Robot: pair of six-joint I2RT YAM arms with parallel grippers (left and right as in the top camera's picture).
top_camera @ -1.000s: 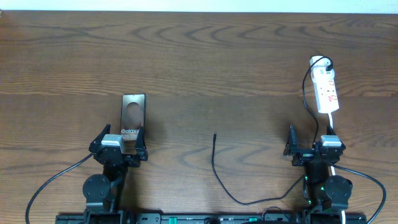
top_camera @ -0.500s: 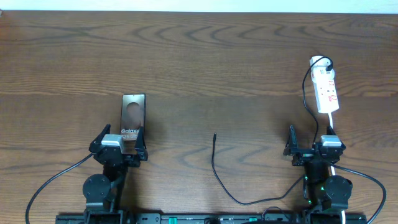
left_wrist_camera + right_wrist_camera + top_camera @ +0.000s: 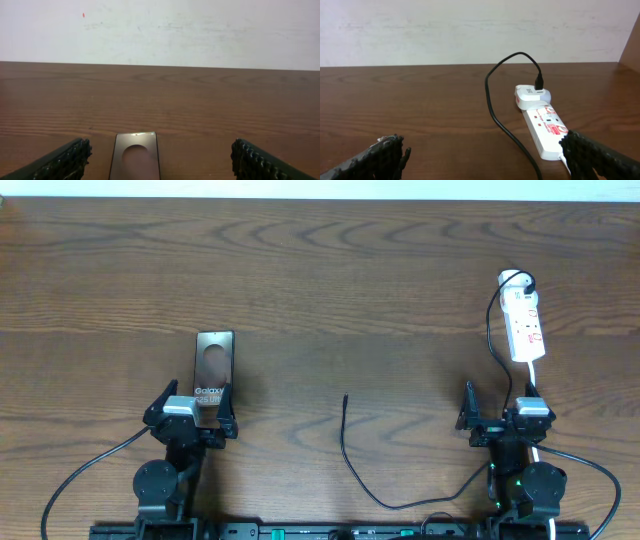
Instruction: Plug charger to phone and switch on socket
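Claws standing wide apart, gripping nothing; phone, charger and socket lying separately on the tabletop.

Left claw [image 3: 193, 405] is holding its fingers fully apart, and the phone [image 3: 214, 360] is lying flat, face up, with its near end well below them, untouched as far as the views show. Its far end is pointing away from the arm. Charger [image 3: 343, 448] tip is lying free mid-tabletop, well apart from the phone; its cable is curving toward the near edge and the right arm. Right claw [image 3: 506, 415] is likewise standing fully apart and empty. Beyond it, the socket [image 3: 524, 325] is lying lengthwise, with a white plug [image 3: 512, 280] seated at its far end and a black cable looping out of that plug across the tabletop [image 3: 350, 280].
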